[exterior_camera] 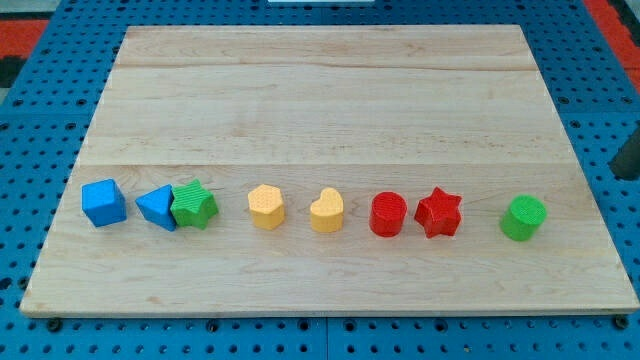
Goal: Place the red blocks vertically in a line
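Observation:
A red cylinder [387, 214] and a red star [439, 212] sit side by side in a row of blocks near the view's bottom of the wooden board [330, 100]. The star is just to the right of the cylinder, with a small gap between them. My tip shows partly, dark, at the view's right edge, off the board.
In the same row, from the view's left: a blue cube [104, 203], a blue triangular block [156, 207] touching a green star [194, 205], a yellow hexagon [266, 207], a yellow heart [326, 211]. A green cylinder [523, 217] stands right of the red star.

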